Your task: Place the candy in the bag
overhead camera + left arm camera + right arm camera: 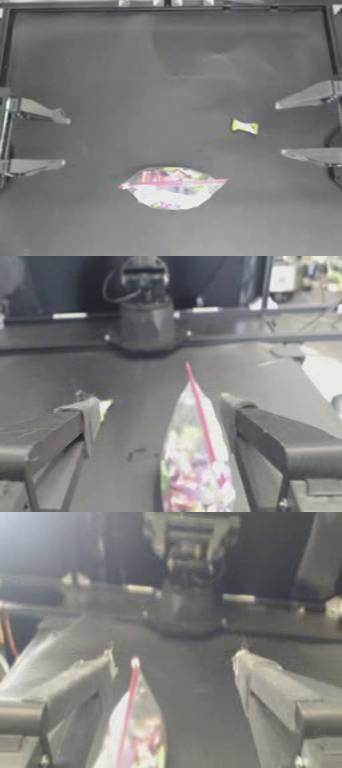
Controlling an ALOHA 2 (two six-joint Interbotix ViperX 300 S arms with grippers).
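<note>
on the right half of the dark table (pixel 167 75) lies the candy (pixel 244 127), a small yellow-green wrapped sweet with twisted ends, flat on the surface and touched by nothing. it sits in front of the opening between the two jaws of the right gripper (pixel 279 129) as the overhead camera sees it, nearer the jaw tips than the table's middle, but apart from both. the bag (pixel 172 187) lies well apart from it, lower and toward the centre, bulging, whitish with coloured patches showing through and its pink-red seal strip (pixel 175 183) running across it from side to side.

the right gripper is drawn back at the right edge with its jaws spread wide, holding nothing. the left gripper (pixel 65 141) is drawn back at the left edge, jaws also spread wide and holding nothing. each wrist camera looks across the table over the bag, with the far arm's base (pixel 145 321) standing beyond it.

the table is plain and dark with a rail (pixel 167 8) along its far edge; past it the surroundings are dim and hard to make out.
</note>
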